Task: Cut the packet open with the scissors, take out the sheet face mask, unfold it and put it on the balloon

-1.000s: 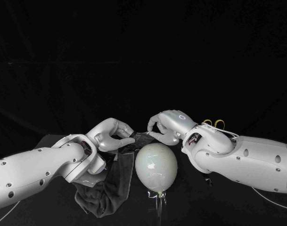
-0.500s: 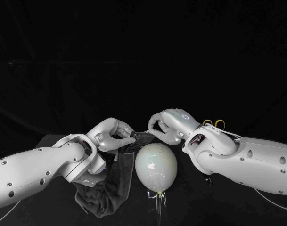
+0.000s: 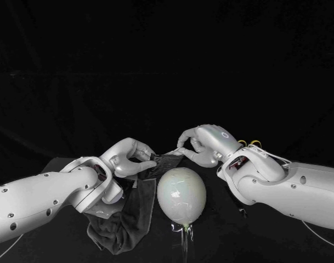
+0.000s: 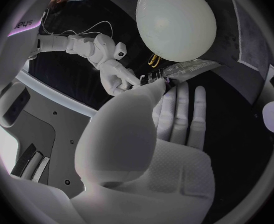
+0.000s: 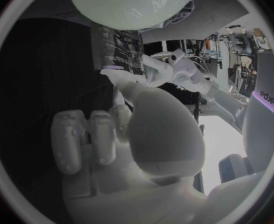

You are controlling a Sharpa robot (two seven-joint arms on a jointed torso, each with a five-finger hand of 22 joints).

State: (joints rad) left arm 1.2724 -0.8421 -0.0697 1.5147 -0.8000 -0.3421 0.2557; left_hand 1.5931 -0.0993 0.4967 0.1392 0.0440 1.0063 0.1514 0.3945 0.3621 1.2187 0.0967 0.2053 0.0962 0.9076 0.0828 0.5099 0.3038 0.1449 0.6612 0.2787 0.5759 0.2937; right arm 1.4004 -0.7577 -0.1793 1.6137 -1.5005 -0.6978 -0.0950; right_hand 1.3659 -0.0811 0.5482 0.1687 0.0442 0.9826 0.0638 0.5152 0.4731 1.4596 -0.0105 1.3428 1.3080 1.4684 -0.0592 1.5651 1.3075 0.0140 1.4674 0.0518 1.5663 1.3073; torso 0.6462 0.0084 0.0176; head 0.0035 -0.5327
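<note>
1. Nearest, the balloon stands upright, pale and egg-shaped, between the two forearms. A dark cloth lies crumpled just beside it, under the left arm.
2. Just beyond the balloon's top, the packet hangs in the air between the two hands. It is dark, with small print on it.
3. The left hand grips one end of the packet, with the thumb pressed down on top and the fingers stretched flat beneath.
4. The right hand pinches the other end between thumb and a fingertip, its remaining fingers curled in.
5. Farthest back, behind the right wrist, the yellow handle loops of the scissors show; the blades are hidden.
</note>
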